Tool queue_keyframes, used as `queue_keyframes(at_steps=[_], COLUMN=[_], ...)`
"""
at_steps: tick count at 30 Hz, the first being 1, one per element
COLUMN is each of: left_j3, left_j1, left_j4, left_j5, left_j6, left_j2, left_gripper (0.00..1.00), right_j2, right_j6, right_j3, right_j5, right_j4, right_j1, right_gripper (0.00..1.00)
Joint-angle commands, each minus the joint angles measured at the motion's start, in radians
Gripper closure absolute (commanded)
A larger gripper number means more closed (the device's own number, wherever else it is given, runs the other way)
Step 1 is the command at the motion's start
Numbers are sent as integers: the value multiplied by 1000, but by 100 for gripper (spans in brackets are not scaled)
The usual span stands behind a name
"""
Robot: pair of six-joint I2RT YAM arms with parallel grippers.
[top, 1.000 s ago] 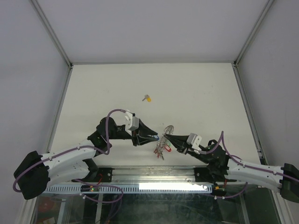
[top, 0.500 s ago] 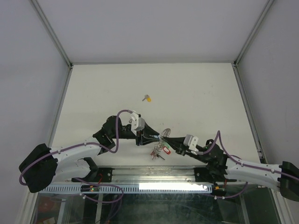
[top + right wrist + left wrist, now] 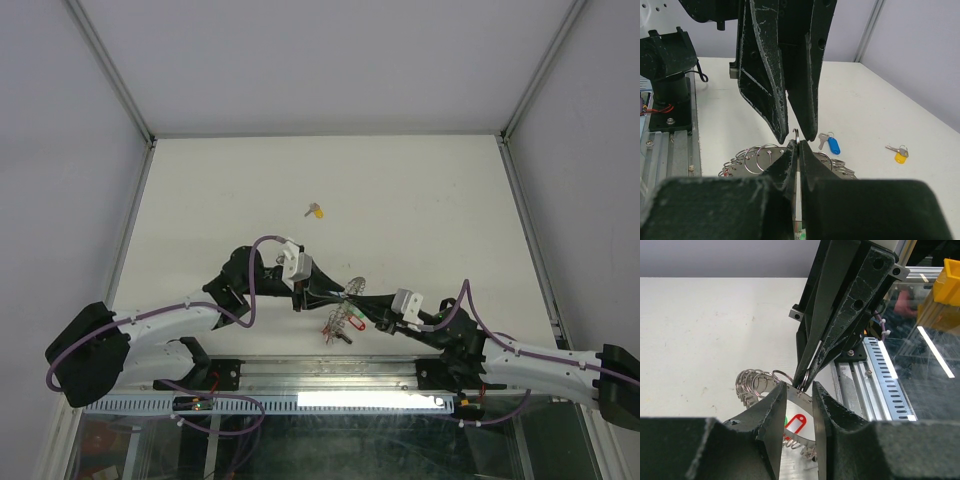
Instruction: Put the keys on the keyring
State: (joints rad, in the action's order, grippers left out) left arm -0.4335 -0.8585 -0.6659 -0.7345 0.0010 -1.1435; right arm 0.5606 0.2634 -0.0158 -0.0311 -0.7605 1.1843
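Silver keyring [image 3: 756,382], right tool [image 3: 796,145] clamped on it, left tool [image 3: 799,391] alongside, grip unclear

The keyring [image 3: 345,312] is close to the table's [image 3: 430,200] near edge, about midway along it, between the left gripper [image 3: 333,296] on its left and the right gripper [image 3: 359,301] on its right. The nearer key [image 3: 830,143] lies to the left of the keyring and a bit behind it. The farther key [image 3: 316,211] lies well behind both, toward the table's middle.
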Motion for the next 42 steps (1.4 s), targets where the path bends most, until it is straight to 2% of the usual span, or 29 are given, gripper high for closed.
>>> queue_keyframes(at_steps=[1, 7, 13, 17, 21, 25, 29, 35, 42], left_j3=[-32, -38, -58, -58, -48, -52, -65, -88, -184], left_j1=[-9, -8, -9, -8, -8, -9, -8, -11, -51], left_j4=[-55, -54, -35, 3, 46, 75, 95, 151, 367], left_j5=[-41, -53, -54, -8, 49, 85, 100, 109, 151], left_j6=[19, 21, 37, 64, 108, 148, 169, 213, 363], left_j2=[-9, -32, -45, -21, 19, 30, 19, 26, 16], left_gripper=[75, 82, 100, 100, 100, 100, 100, 100, 100], right_j2=[-5, -14, -21, -43, -106, -149, -100, -11, 42], right_j6=[-7, -9, -9, -9, -6, -5, -2, 1, 8], right_j3=[-37, -39, -38, -48, -99, -206, -373, -510, -596], right_j5=[-6, -8, -10, -12, -16, -41, -67, -2, 19], right_j4=[-120, -110, -95, -45, 126, 435, 719, 952, 1105], right_j1=[-3, -3, -3, -4, -4, -3, -4, -4, -6], right_gripper=[100, 100, 100, 100, 94, 81, 72, 70, 70])
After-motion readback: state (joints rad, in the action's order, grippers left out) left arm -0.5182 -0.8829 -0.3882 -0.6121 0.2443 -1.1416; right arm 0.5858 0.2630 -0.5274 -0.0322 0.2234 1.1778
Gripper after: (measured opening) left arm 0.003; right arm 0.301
